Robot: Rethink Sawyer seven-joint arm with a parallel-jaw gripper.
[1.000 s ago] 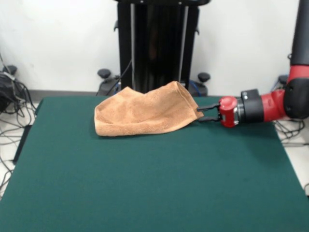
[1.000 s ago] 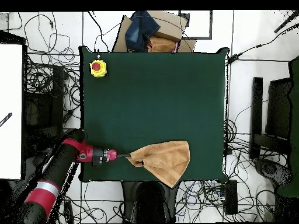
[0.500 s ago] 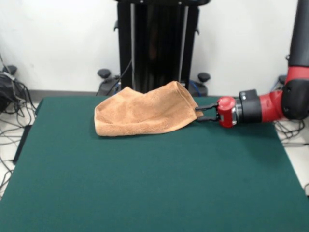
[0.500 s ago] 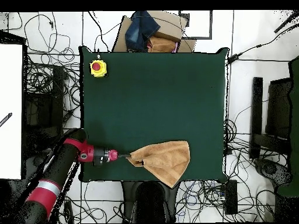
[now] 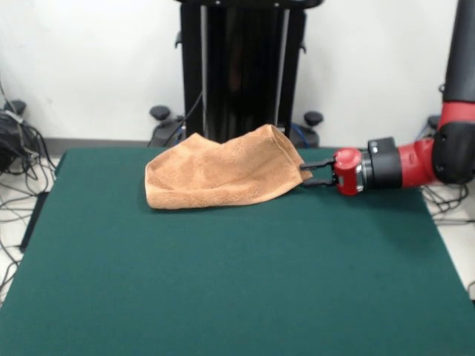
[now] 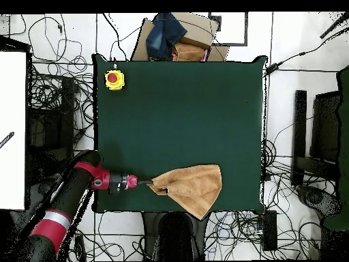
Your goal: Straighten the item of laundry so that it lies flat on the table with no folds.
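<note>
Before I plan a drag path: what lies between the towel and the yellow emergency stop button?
Only bare green table separates the towel and the button, as the overhead view shows.

Front cam: sits low across the table [image 5: 223, 282] from the robot, faces the pedestal [image 5: 241, 67] and wall behind the hand [image 5: 306, 173], fairly close, near table edge cut off. Overhead cam: high up, looks straight down, whole table [image 6: 177, 102] plus cabled floor round it, robot base at bottom. Both share tabletop, hand [image 6: 144, 183], towel [image 6: 191, 185] next to it; views turned half round.
</note>
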